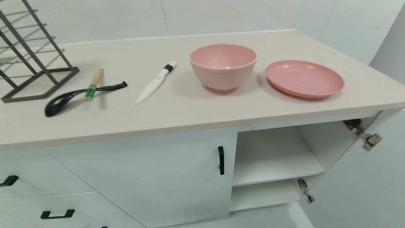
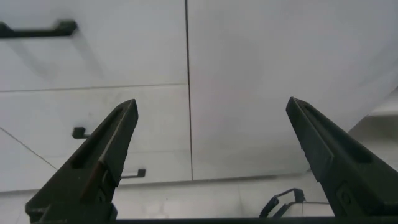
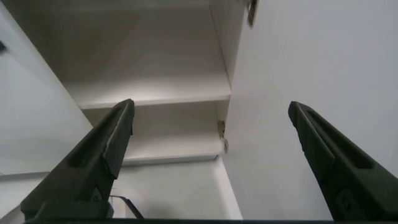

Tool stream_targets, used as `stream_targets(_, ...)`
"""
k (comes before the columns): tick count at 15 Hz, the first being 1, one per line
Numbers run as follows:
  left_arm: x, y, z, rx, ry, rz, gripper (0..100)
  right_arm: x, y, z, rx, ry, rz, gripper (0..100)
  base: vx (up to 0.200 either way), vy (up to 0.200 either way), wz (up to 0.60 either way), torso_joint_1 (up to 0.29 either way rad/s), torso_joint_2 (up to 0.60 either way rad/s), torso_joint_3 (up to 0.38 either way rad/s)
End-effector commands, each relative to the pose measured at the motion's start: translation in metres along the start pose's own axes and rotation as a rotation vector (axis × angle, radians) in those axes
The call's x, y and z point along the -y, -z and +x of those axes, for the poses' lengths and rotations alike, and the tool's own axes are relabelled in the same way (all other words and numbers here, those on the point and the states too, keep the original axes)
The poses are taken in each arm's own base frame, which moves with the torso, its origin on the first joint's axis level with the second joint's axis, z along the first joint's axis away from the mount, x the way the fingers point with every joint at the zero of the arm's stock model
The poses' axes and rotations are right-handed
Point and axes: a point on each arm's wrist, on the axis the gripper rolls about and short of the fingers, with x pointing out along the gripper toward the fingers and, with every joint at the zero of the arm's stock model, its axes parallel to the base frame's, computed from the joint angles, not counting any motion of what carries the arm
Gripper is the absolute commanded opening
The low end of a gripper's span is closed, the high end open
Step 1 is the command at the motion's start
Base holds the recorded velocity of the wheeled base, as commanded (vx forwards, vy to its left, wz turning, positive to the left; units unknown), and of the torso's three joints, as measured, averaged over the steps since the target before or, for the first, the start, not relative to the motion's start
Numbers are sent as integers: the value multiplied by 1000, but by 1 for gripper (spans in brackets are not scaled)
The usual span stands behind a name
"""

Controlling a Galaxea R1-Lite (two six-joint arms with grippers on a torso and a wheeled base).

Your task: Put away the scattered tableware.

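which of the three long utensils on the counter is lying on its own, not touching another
The white knife with a black band, next to the pink bowl. The wooden chopsticks with a green band lie across the black spoon at its handle.

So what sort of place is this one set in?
Most likely a kitchen, or a mock-up of one: a pink bowl, pink plate and knife lie on a pale counter, a wire dish rack stands at its left end, and the cupboard below has one door open onto shelves.

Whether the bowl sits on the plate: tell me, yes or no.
No, the pink bowl stands on the countertop beside the pink plate, apart from it.
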Motion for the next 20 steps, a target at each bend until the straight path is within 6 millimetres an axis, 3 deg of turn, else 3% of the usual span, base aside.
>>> stream_targets(1, 0, 0, 0, -3, -1, 0, 100, 0, 0, 0, 0, -1, 0, 100, 0, 0, 0, 193, -632, -178)
stream_targets(8, 0, 0, 0, -3, -2, -2, 100, 0, 0, 0, 0, 1, 0, 100, 0, 0, 0, 178, -504, -219)
stream_targets(20, 0, 0, 0, -5, -2, -2, 100, 0, 0, 0, 0, 1, 2, 100, 0, 0, 0, 312, -518, -248)
